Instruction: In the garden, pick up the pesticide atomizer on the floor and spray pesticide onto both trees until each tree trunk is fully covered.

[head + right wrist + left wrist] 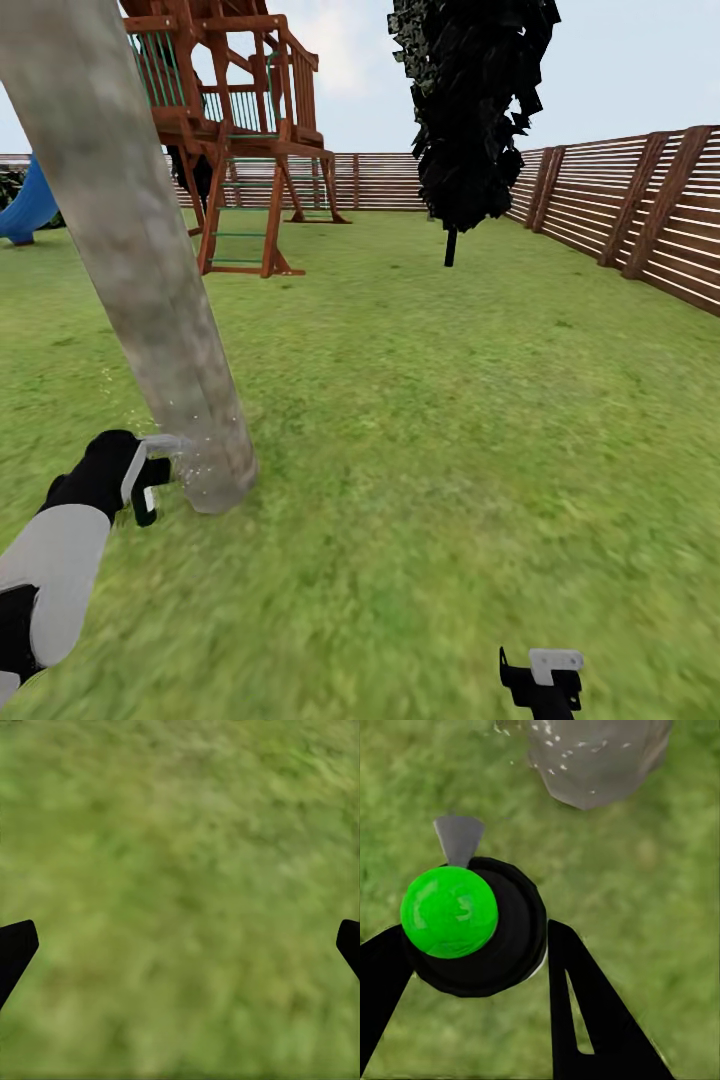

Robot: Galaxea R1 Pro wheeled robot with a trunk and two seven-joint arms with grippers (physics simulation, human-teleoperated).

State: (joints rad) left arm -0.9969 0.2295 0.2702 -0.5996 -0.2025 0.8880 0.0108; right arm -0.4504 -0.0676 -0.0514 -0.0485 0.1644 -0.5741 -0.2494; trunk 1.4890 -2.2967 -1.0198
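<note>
Left claw (472, 967) clamped on the dark spray bottle (480, 926) with its green cap, nozzle just beside the base of the pale tree trunk (150, 300), white droplets (195, 460) speckling the bark there, right claw (180, 945) spread apart over bare lawn (450, 450), wooden fence (640, 210) at the lawn's far edge.

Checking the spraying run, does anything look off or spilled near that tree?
Nothing looks wrong. The left claw holds the pesticide atomizer beside the base of the tree trunk, and white pesticide specks dot the bark there. The trunk only looks tilted in the head view.
</note>
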